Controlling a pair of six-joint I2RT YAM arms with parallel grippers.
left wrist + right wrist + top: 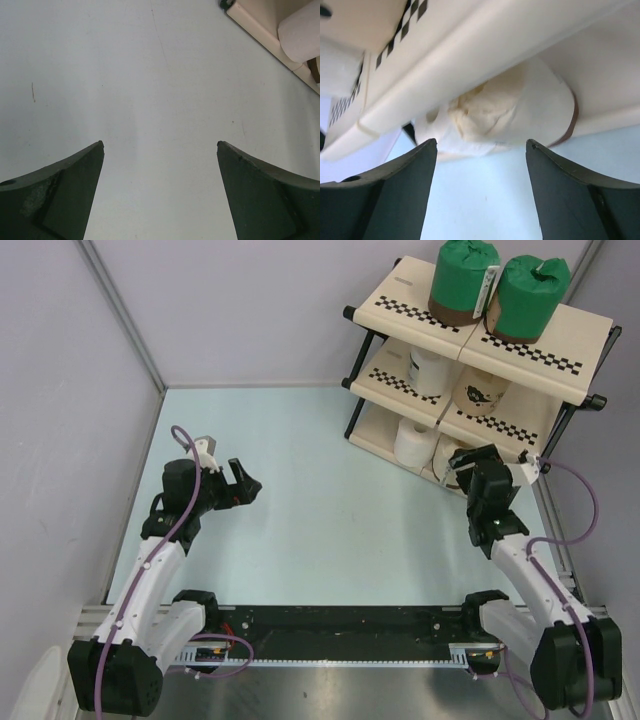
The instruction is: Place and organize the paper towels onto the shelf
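spread wide at the right gripper [480, 145], facing the cream-wrapped roll [510, 110] tucked under a shelf [470, 55] panel, apparently seated; wide and empty at the left gripper [160, 145], parked aside.

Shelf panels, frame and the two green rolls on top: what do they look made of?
Shelf panels: smooth beige plastic or coated board, judging by rounded edges and a soft sheen. Frame: black tube, probably metal. Green rolls: crinkled green wrap gathered at the top, paper or film; cannot tell which.
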